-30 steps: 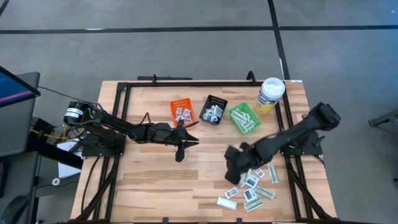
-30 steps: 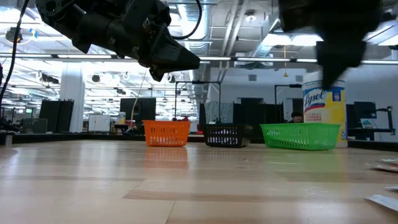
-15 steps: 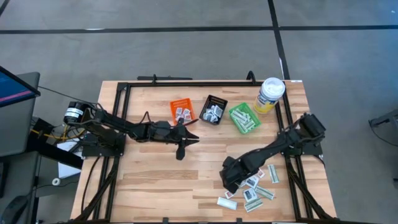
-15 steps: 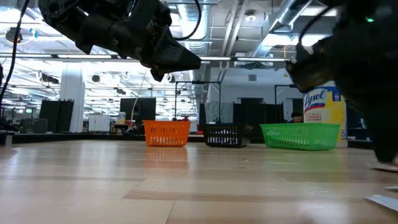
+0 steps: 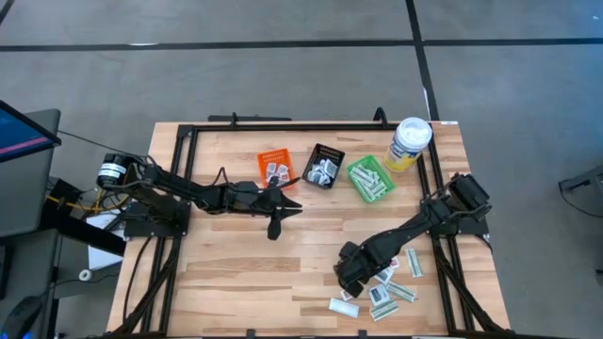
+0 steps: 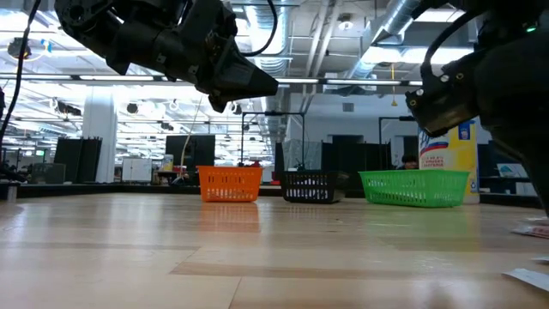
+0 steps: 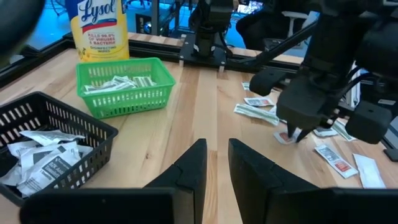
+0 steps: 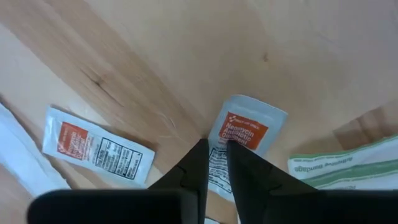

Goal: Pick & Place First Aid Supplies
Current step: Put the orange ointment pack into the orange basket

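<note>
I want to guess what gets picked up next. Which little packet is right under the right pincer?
The white packet with the orange label, right at the right pincer tips. The other orange-marked packet lies off to one side.

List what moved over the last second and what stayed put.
The right gripper came down onto the loose packets, its tips now at an orange-labelled packet. Nothing visibly gripped yet. The left gripper, bins and canister stayed as they were.
</note>
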You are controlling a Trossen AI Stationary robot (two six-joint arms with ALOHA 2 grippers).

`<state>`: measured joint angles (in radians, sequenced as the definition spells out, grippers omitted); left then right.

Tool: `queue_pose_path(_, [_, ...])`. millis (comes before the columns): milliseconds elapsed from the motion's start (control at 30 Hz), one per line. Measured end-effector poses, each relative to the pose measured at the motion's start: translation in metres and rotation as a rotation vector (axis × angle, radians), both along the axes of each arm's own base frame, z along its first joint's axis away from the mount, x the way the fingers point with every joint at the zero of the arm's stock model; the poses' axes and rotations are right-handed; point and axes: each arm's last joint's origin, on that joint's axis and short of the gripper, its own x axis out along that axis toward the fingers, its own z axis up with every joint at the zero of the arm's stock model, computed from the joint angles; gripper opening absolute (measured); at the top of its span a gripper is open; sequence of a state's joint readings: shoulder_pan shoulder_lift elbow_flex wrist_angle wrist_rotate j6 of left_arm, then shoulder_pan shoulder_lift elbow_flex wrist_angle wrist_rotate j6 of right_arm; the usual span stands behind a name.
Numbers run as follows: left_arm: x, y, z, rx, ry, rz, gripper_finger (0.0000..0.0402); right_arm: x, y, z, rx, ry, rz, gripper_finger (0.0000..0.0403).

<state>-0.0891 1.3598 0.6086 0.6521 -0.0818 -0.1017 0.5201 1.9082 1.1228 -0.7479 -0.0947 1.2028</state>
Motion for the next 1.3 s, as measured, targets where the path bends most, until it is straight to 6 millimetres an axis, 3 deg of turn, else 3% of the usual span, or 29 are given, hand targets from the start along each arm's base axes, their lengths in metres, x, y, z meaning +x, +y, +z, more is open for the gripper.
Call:
queue_pose_path(200, [0.000, 0.000, 0.000, 0.000, 0.000, 0.000, 0.0067, 0.001, 0.000, -0.002, -0.019, -0.021, 0.056, 0.0007])
queue_pose_path(300, [0.000, 0.000, 0.000, 0.000, 0.000, 0.000, 0.0067, 0.002, 0.000, 0.000, -0.022, -0.042, 0.068, 0.0011])
queue_pose_path(567, [0.000, -0.001, 0.000, -0.007, 0.000, -0.004, 0.0067, 0.013, 0.002, 0.033, -0.081, -0.218, 0.195, 0.0002])
queue_pose_path(667, [0.000, -0.003, 0.000, -0.015, 0.001, -0.079, 0.0067, 0.015, 0.000, 0.047, -0.120, -0.287, 0.212, 0.0001])
queue_pose_path(833, [-0.001, -0.021, -0.003, -0.042, 0.015, -0.278, 0.0067, 0.016, -0.005, 0.050, -0.184, -0.320, 0.229, 0.0001])
queue_pose_path(1000, [0.002, -0.037, -0.016, -0.186, 0.089, -0.313, 0.0067, 0.022, -0.013, 0.050, -0.334, -0.371, 0.310, 0.0000])
queue_pose_path(1167, [0.012, -0.040, -0.042, -0.302, 0.173, -0.160, 0.0067, 0.034, -0.021, 0.054, -0.504, -0.468, 0.370, 0.0000])
queue_pose_path(1300, [0.022, -0.039, -0.055, -0.337, 0.130, -0.096, 0.0067, 0.043, -0.028, 0.056, -0.513, -0.507, 0.381, 0.0000])
